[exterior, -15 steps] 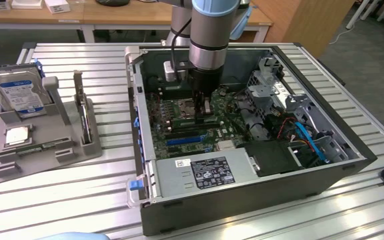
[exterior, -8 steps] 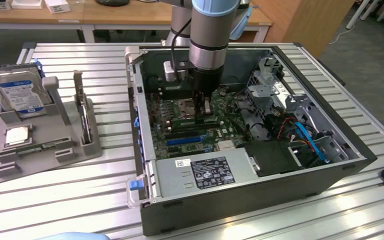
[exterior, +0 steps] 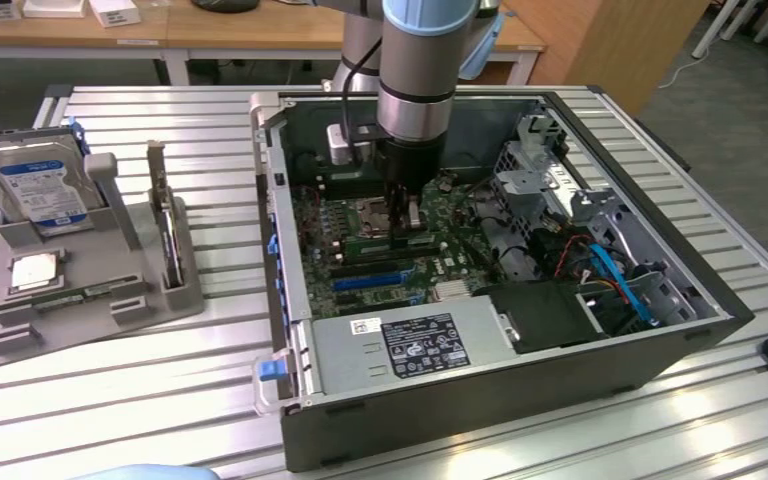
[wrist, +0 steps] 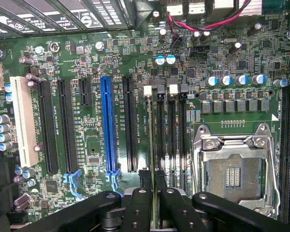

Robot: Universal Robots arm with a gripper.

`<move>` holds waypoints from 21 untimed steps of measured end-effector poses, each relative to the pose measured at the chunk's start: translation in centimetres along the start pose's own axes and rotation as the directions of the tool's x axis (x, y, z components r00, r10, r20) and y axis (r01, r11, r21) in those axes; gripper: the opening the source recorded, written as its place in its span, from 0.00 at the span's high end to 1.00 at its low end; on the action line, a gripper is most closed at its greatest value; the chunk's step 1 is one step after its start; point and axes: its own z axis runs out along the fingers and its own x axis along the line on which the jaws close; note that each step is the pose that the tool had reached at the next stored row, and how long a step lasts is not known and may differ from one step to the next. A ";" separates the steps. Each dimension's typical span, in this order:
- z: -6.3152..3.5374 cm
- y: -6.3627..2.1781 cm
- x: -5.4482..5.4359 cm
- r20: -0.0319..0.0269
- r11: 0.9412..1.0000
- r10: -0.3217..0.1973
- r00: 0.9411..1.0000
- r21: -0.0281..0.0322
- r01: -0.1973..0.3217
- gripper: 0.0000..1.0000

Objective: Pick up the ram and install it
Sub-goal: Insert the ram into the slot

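Slatted metal table [exterior: 157,120] carried an open computer case [exterior: 704,290], with a grey holder [exterior: 131,310] and its hard drive [exterior: 40,185] towards the exterior view's left. 1 robot arm reached straight down into the case, its gripper [exterior: 411,205] low over the motherboard [wrist: 87,140]. The 2 fingers [wrist: 145,181] stood narrow, apparently pinched on the ram [wrist: 150,135], which appeared edge-on as a thin strip just above the black memory slots [wrist: 170,130], beside the empty processor socket [wrist: 232,169]. I judged misalignment the main risk: a stick slightly tilted or off the slot could jam against a slot wall or a latch, or slip in the grip under pressure. Whether its lower edge touched a slot was hidden, and the stick's notch and the latches' positions were hard to make out.
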 end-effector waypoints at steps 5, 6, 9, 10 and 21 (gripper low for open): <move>-0.01 0.07 0.0 -0.001 1.000 0.000 1.000 0.000 0.000 0.87; -0.01 0.09 0.0 -0.001 1.000 -0.001 1.000 0.000 0.001 0.87; 0.00 0.13 0.0 -0.002 1.000 -0.001 1.000 0.000 0.001 0.87; -0.01 0.14 0.0 -0.002 1.000 -0.001 1.000 0.000 0.001 0.87; 0.16 0.15 0.0 -0.002 1.000 -0.003 1.000 0.000 0.003 0.87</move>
